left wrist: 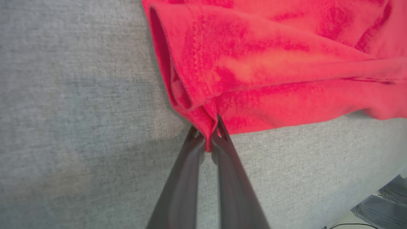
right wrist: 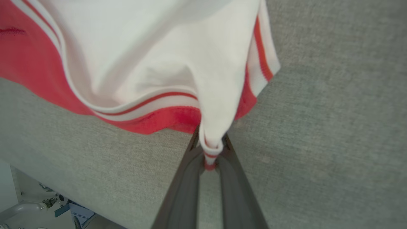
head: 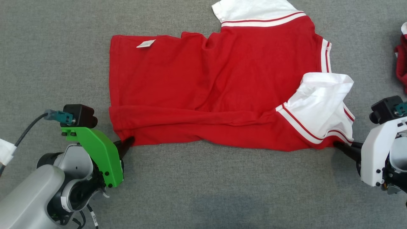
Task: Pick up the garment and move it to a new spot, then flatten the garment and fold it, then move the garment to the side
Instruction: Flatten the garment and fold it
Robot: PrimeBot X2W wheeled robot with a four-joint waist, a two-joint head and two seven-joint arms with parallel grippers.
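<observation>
Grey surface (head: 203, 190); garment (head: 206, 95) long axis left-right, sleeves (head: 321, 105) rightward; left fingers (head: 126, 144), right fingers (head: 345, 148) pinching near edge.

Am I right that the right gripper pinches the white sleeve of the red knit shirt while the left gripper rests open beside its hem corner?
Not quite: the left wrist view shows the left gripper shut on the hem corner of the red knit shirt. The right gripper pinches the white sleeve.
</observation>
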